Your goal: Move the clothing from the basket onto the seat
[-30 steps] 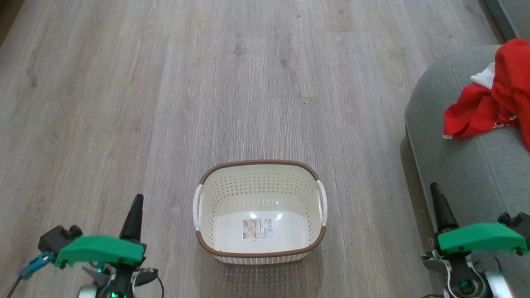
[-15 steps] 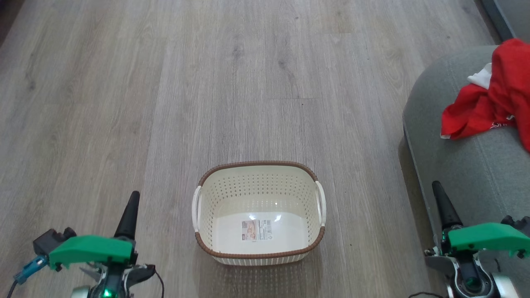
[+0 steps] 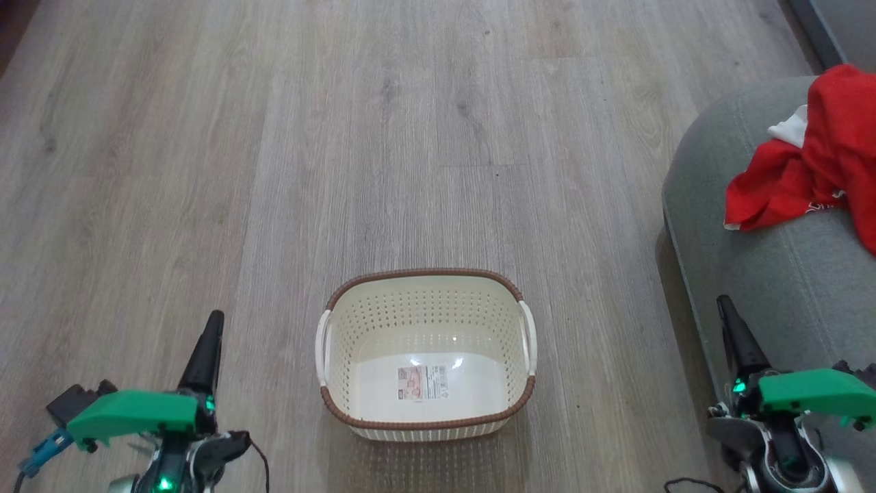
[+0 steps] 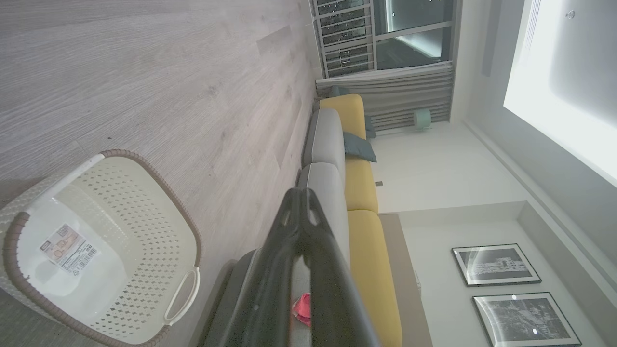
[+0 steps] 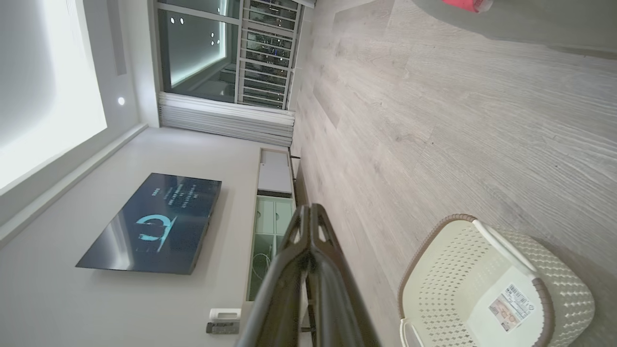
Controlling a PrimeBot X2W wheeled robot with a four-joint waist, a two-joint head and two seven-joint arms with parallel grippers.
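Observation:
The cream basket [image 3: 424, 273] stands on the wooden floor in front of me, with nothing inside but the label [image 3: 421, 382] on its bottom. The red and white clothing [image 3: 814, 171] lies crumpled on the grey seat [image 3: 766, 287] at the right edge of the head view. My left gripper [image 3: 213, 318] is shut and holds nothing, low at the left of the basket. My right gripper [image 3: 723, 305] is shut too, beside the seat's front corner. The left wrist view shows the basket [image 4: 144, 202] and a bit of the clothing [image 4: 301, 308] past its fingers [image 4: 299, 226].
Bare wood-look floor [image 3: 342, 137] stretches ahead and to the left. The seat belongs to a long sofa with yellow back cushions [image 4: 371, 260]. In the right wrist view a wall television [image 5: 154, 221] and a low cabinet [image 5: 272, 202] stand across the room.
Both grippers have slid slightly outward in the head view, the left one leftward, the right one rightward. The basket and clothing have stayed put.

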